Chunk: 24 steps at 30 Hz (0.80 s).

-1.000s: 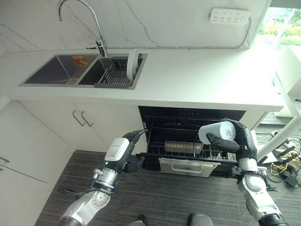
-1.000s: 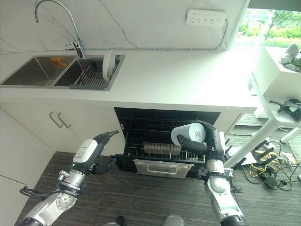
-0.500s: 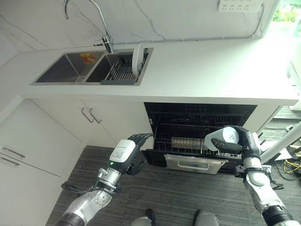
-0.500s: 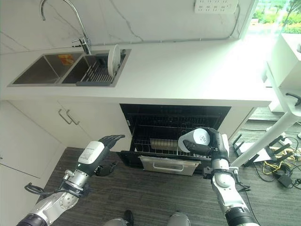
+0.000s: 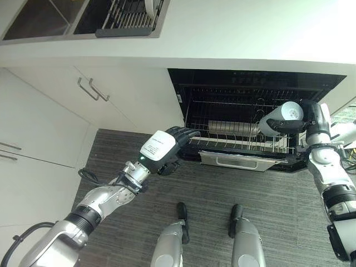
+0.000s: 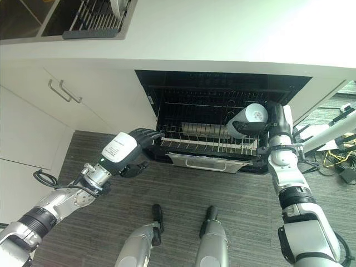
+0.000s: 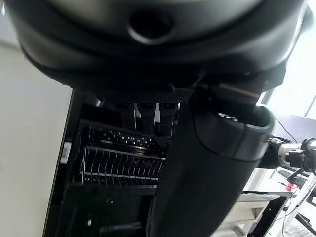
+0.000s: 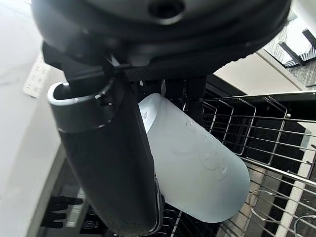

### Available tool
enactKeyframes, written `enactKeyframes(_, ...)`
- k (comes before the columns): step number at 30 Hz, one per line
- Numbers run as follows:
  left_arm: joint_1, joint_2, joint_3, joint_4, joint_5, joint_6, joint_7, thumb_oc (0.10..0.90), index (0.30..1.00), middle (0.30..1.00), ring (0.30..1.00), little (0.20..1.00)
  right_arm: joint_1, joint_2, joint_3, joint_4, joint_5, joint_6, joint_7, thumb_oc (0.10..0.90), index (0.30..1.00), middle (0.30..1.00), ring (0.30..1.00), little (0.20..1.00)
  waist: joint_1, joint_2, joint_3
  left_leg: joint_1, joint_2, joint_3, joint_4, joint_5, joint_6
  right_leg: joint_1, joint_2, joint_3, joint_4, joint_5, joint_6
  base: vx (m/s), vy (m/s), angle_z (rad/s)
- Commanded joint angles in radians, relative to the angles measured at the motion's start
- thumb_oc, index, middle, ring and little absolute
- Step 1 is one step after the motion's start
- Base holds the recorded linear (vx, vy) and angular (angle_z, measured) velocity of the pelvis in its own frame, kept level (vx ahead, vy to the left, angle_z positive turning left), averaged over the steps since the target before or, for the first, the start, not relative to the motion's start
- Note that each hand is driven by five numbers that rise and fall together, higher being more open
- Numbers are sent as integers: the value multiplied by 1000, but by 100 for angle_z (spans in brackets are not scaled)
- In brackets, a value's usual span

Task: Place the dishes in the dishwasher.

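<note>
While the dishwasher stands open under the bench, things lie like this:
Bench: white, with a sink rack at its far left edge
Dishwasher: open, its wire rack pulled out over the floor, no plates standing in it
Right hand: fingers and thumb curled round a white cup, held on its side just above the rack's right end
Left hand: holding nothing, fingers loosely bent, by the rack's front left corner

White cabinets – grey wood-look floor
</note>
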Motion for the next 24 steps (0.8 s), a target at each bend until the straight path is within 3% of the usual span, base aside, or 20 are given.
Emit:
enactKeyframes(1, -43, 54, 14, -69, -70, -59, 41, 800, 900, 900, 900, 900, -97, -68, 14, -6, 22, -45, 21, 400, 300, 300, 300, 300, 12, -39, -69, 15, -5, -5, 115, -190, -6, 101, 14, 90, -89, -56, 93, -12, -21, 3)
enactKeyframes(8, -135, 90, -54, -50, -83, -67, 47, 800, 900, 900, 900, 900, -244, -99, 88, 101, -14, 11, 55, 400, 300, 300, 300, 300, 23, -35, -34, -19, -5, -8, 115, -176, -8, 75, 23, 94, -89, -45, 91, -37, -14, 0)
enactKeyframes(11, -195, 111, -91, -51, -105, -62, 45, 800, 900, 900, 900, 900, -321, -117, 161, 152, -137, 11, 70, 400, 300, 300, 300, 300, 29, -32, -14, -40, -8, -12, 115, -170, -8, 58, 26, 95, -89, -39, 92, -65, -20, 5)
enactKeyframes(14, -245, 124, -125, -39, -116, -61, 58, 800, 900, 900, 900, 900, -380, -116, 225, 191, -73, 47, 71, 400, 300, 300, 300, 300, 34, -30, 3, -66, -8, -15, 115, -159, -8, 39, 29, 93, -89, -30, 89, -71, -12, 8)
enactKeyframes(24, -375, 127, -175, -17, -151, -49, 53, 800, 900, 900, 900, 900, -488, -58, 273, 271, -74, 96, 76, 400, 300, 300, 300, 300, 48, -17, 48, -118, -22, -26, 115, -143, -2, -9, 30, 84, -89, -6, 87, -50, 4, 4)
